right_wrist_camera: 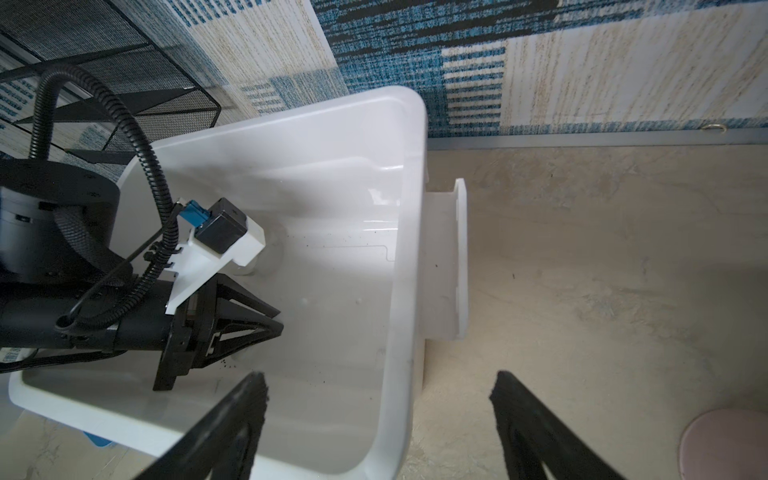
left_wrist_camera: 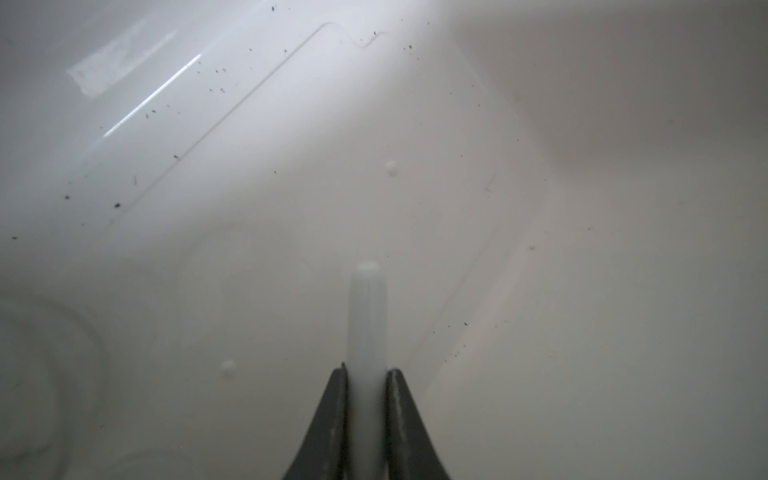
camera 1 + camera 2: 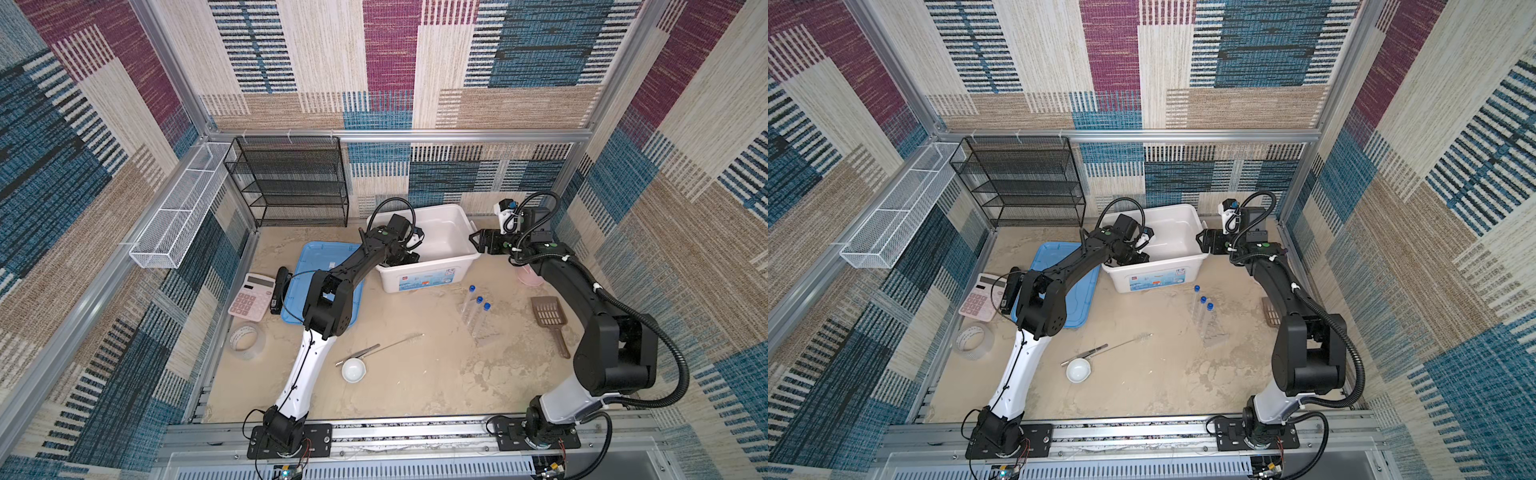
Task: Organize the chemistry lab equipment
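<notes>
Left gripper is seen down inside the white bin, toward its left end. It's clamped on a pale translucent piece that pokes out past the fingertips (way too blurry to be named). A faint round glassy outline can be made out on the bin floor next to it, but what it is can't be told.

Right gripper is held spread wide at the bin's right end. One finger is over the inside and the other over the table outside, so the bin wall sits between them. Nothing is gripped, and whether the wall is touched can't be judged.

The other lab stuff is found out on the table in both top views:
- three test tubes with blue caps, laid side by side in front of the bin's right half
- white dish, well apart from the tubes, nearer the front edge
- tweezers, flat just behind the dish, one end nearly at its rim
- wire brush, laid just beside the tweezers and angled the same way

Off to the sides, a pink calculator is parked by a blue tray on the left, and a brown scoop lies right of the tubes.
</notes>
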`<state>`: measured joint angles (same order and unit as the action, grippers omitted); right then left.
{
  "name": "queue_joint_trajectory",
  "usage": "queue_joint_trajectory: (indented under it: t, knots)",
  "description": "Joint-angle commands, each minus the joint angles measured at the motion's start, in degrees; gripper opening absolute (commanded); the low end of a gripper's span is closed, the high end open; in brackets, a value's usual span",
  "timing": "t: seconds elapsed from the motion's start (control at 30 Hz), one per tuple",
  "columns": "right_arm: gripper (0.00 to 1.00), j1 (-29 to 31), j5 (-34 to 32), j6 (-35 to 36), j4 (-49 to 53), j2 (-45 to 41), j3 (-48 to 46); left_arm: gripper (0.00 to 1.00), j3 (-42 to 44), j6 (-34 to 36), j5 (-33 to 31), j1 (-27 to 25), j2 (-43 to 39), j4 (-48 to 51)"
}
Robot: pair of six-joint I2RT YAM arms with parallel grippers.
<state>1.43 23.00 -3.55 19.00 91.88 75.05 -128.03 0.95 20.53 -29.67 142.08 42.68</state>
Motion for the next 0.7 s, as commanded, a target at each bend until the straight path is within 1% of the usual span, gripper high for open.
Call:
queue_joint_trajectory:
  t: [0.0, 0.43, 0.67]
  knots:
    - [0.88, 0.08, 0.20, 0.48, -0.81, -0.55, 0.06, 0.08, 0.16, -0.69, 1.22, 0.05, 0.02, 0.64]
    - [0.88, 0.07, -0.25, 0.23, -1.09, -0.64, -0.69, 0.09, 1.20, -0.86, 1.44, 0.11, 0.18, 1.07]
    - [0.89, 0.08, -0.19, 0.60, -0.79, -1.06, -0.49, 0.16, 1.21, -1.10, 1.66, 0.06, 0.18, 1.19]
